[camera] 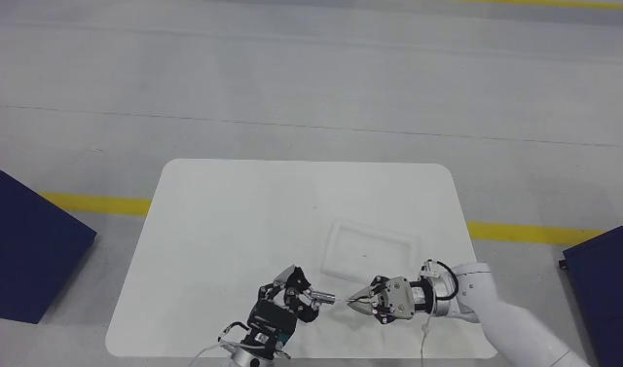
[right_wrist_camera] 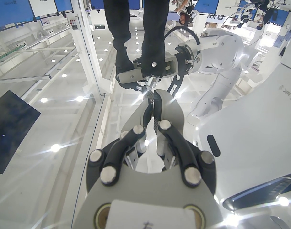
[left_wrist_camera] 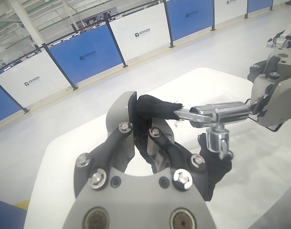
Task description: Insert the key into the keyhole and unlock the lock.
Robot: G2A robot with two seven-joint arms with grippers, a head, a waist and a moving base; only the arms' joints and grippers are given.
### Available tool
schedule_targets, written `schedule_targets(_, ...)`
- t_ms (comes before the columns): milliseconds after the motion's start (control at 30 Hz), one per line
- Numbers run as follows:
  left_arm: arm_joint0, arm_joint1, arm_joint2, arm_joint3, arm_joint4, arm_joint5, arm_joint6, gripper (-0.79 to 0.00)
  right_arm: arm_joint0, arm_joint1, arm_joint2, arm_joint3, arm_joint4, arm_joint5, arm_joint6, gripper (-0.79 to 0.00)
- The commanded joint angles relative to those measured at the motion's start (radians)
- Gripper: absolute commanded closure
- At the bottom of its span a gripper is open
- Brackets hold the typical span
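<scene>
two claws meet nose to nose above the near edge of your white desk (camera: 195, 231), just in front of a shallow white tray (camera: 374, 227) that lies on it. your left claw (left_wrist_camera: 199, 131) is clamped on the chrome lock (left_wrist_camera: 219, 114). its black fabric-covered fingers (left_wrist_camera: 157, 107) pinch the lock's narrow end and its short stem, so the round barrel hangs level in the air, clear of the desk. the barrel's far end face is turned toward the other arm. your right claw (right_wrist_camera: 152, 97) has its fingers drawn tight together on the key (right_wrist_camera: 149, 95), and the key sits right at that end face of the barrel, in line with it. you cannot tell from these angles how deep the key is seated in the keyhole, because the fingertips cover the spot. a thin wire ring (left_wrist_camera: 275, 127) sticks out from beside the right claw's fingers. from above, you see the lock as a small bright cylinder bridging the gap between the two claws, near the middle of the desk's front edge.
</scene>
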Motion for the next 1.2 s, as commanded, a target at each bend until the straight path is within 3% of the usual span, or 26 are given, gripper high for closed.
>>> schedule_targets(0,0.0,-0.001,0.001,0.001,0.003,0.002,-0.001,0.0,0.005,0.003,0.01,-0.008,-0.004,0.0,-0.009,0.0)
schedule_targets(967,-0.006,-0.013,-0.002,0.013,0.028,0.03,-0.039,0.0,-0.105,0.021,0.18,-0.223,-0.23,-0.201,0.007,0.0)
schedule_targets(1167,-0.008,-0.018,-0.005,0.012,0.018,0.052,-0.059,0.0,-0.125,0.02,0.187,-0.211,-0.214,-0.14,-0.002,0.0)
